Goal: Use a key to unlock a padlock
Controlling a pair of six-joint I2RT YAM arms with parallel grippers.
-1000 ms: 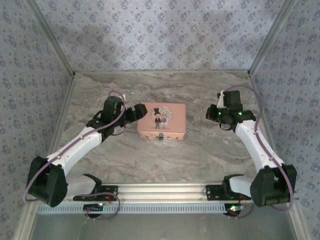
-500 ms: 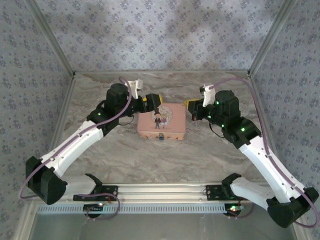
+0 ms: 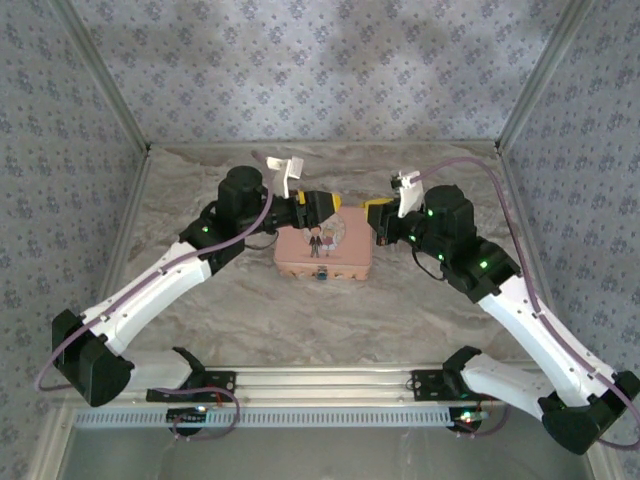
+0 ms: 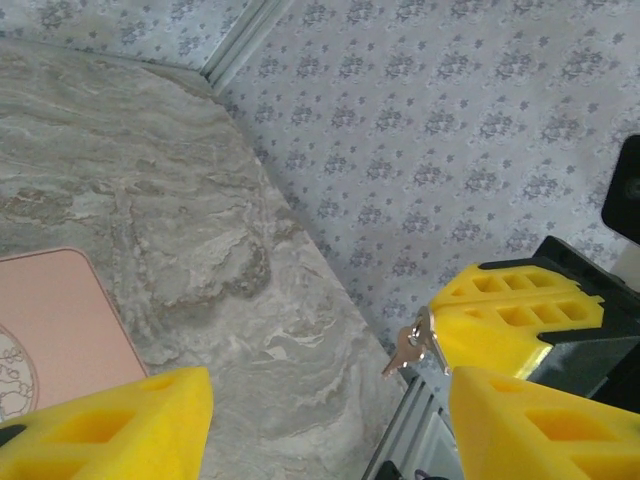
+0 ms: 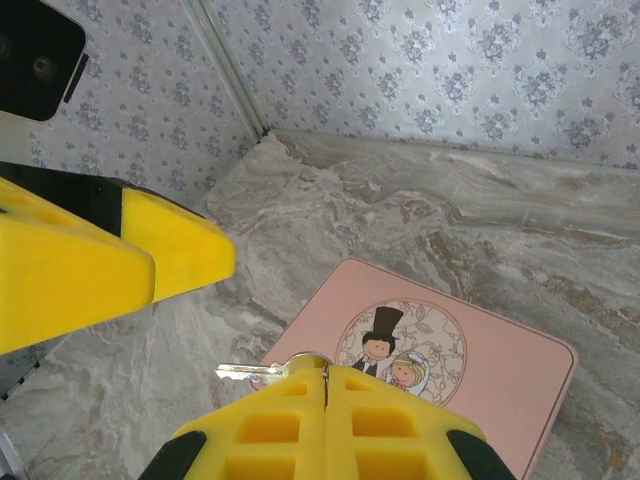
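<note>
While both arms reach in over the pink tin (image 3: 322,250) from either side, the left claw (image 3: 322,203) hangs above the middle of the tin's far edge. Its yellow fingers (image 4: 110,420) are spread apart with nothing between them. The right claw (image 3: 378,212) faces it from above the tin's far right corner, with its fingers pressed together on a small silver key (image 5: 262,371). The key's round head is pinched at the fingertips, and its blade sticks out sideways towards the left claw. In the left wrist view the key juts from the right claw's tip, near the left claw's fingers but apart from them. The padlock (image 3: 322,275), a tiny blue-teal speck, sits at the middle of the tin's near wall, against it. Whether it hangs from the tin or rests on the marbled counter (image 3: 250,320) I cannot tell. Both claws are beyond the padlock and apart from it. The tin lies flat on the counter, its cartoon couple facing up.
</note>
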